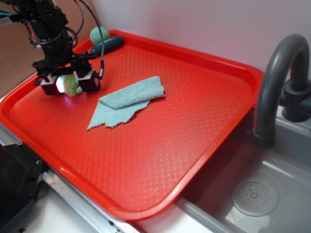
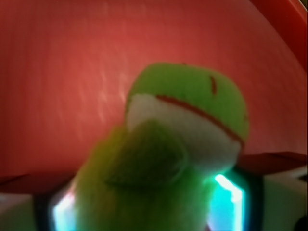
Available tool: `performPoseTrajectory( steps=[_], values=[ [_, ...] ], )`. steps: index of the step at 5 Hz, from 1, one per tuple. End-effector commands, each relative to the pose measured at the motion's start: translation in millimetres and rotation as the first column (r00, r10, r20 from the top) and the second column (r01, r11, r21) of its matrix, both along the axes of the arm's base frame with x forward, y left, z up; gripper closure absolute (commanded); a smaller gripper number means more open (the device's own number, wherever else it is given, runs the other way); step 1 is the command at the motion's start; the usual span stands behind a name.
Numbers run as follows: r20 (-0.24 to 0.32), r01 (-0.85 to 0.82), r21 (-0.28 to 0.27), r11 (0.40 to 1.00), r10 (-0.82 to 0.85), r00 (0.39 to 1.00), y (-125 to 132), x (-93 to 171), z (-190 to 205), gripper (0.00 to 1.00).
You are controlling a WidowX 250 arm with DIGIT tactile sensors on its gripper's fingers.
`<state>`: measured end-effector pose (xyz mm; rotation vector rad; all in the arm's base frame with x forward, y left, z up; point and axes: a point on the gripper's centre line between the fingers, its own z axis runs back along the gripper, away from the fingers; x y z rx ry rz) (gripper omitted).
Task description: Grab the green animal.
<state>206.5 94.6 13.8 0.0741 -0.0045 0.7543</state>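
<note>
Your hand (image 1: 68, 83) was low over the left part of the red tray (image 1: 204, 63), and its fingers were closed around the green animal (image 1: 73, 86), which sat between the two pads; in the wrist view the toy (image 2: 183, 130) filled the middle of the picture, with its pale mouth patch and a thin red line on it. The toy looked soft and fuzzy, so I judged that the grip could be weaker than it seemed: if you lifted fast, the plush could squeeze out and slip downward from between the fingers. I could not tell whether the toy was touching the tray floor or was already a little above it. Just beside the hand, to its right in the exterior view, lay the light-blue cloth (image 1: 127, 101), folded and loose; a low sideways move that way could drag it. Behind the hand, at the far rim, sat a teal knitted ball (image 1: 99, 35) and a dark oblong object (image 1: 108, 45), near but apart. The tray's raised rim was close on the left side. The most open room was straight up.
</note>
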Motion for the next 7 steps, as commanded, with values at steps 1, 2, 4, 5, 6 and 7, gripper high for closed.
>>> performPoseTrajectory(
  steps=[1, 2, 4, 5, 6, 7],
  values=[
    [0.014, 0.011, -0.016, 1.000, -0.011, 1.000, 0, -14, 18, 1.00],
    [0.040, 0.104, -0.026, 0.994, -0.103, 0.994, -14, -14, 67, 1.00],
    [0.200, 0.370, -0.110, 0.923, -0.344, 0.918, -58, -29, 167, 1.00],
    [0.237, 0.551, -0.218, 0.806, -0.504, 0.831, -89, -30, 192, 1.00],
    [0.282, 0.595, -0.187, 0.782, -0.537, 0.795, -112, -38, 208, 1.00],
    [0.269, 0.611, -0.223, 0.759, -0.554, 0.787, -114, -34, 205, 1.00]
  ],
)
